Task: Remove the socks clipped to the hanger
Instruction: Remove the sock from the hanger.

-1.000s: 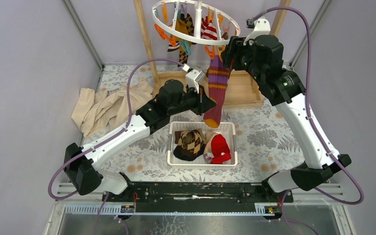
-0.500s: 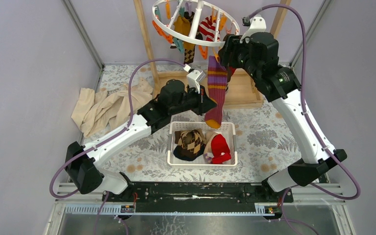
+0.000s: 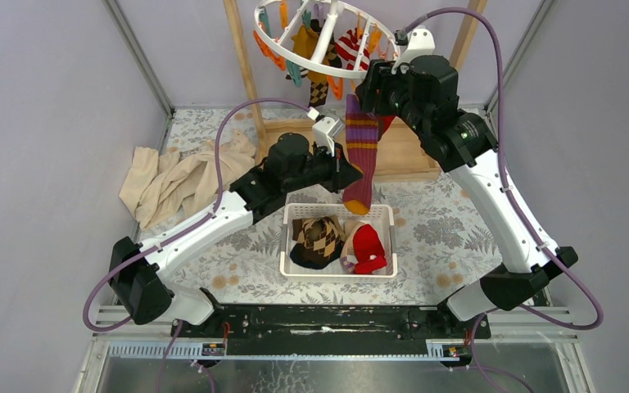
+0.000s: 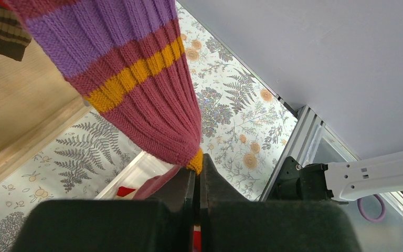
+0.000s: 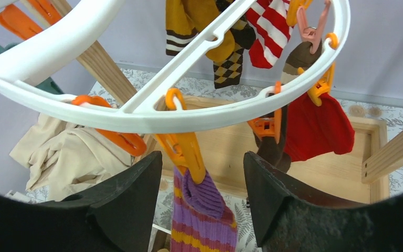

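Left gripper (image 4: 198, 164) is pinched shut on the lower end of the striped sock (image 4: 136, 89), near its yellow toe, and has barely moved in the last second. What has changed is on the other side. The right gripper (image 5: 202, 164) has shifted slightly to the left, and the hanger (image 5: 152, 118) has swung and tilted that way with it. The jaws now stand wide on either side of the orange clip (image 5: 186, 149) that bites the sock's purple cuff, not yet touching it.

The sock hangs stretched between clip and left gripper, just above the white basket (image 3: 336, 276) on the tabletop. An argyle sock (image 3: 319, 237) and a red sock (image 3: 368, 247) already lie in the basket. I judge the release is set up: squeezing the clip should free this sock. Several others, among them a red-and-white one (image 5: 265, 31), remain clipped.
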Action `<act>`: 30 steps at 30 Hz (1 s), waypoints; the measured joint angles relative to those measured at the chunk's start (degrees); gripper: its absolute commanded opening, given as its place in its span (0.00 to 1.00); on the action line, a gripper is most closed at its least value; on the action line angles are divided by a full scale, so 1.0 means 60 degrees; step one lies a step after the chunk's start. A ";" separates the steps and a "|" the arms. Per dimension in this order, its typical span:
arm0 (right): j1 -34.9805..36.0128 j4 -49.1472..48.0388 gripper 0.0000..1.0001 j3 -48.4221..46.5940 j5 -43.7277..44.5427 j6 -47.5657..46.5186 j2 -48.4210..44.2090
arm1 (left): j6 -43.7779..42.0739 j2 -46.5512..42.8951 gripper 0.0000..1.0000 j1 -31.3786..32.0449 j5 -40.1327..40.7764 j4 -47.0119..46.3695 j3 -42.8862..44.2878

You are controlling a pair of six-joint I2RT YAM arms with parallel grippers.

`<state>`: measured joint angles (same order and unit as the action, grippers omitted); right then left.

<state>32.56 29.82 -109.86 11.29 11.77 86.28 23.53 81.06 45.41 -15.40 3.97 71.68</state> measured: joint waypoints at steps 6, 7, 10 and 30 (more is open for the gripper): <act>0.0240 0.0029 0.66 -0.0171 0.0036 -0.0066 0.0055 | 0.0004 0.0000 0.00 0.0000 0.0000 0.0000 0.0000; 0.0270 0.0040 0.66 -0.0233 0.0044 -0.0076 0.0080 | 0.0004 0.0000 0.00 0.0000 0.0000 0.0000 0.0000; 0.0419 0.0051 0.66 -0.0521 0.0197 -0.0157 0.0226 | 0.0004 0.0000 0.00 0.0000 0.0000 0.0000 0.0000; 0.0969 0.0525 0.63 -0.1453 0.1923 -0.0685 0.1089 | 0.0000 -0.0004 0.00 0.0000 -0.0004 -0.0004 0.0000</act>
<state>38.37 32.97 -118.58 22.83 7.66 92.82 23.53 81.03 45.41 -15.42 3.95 71.68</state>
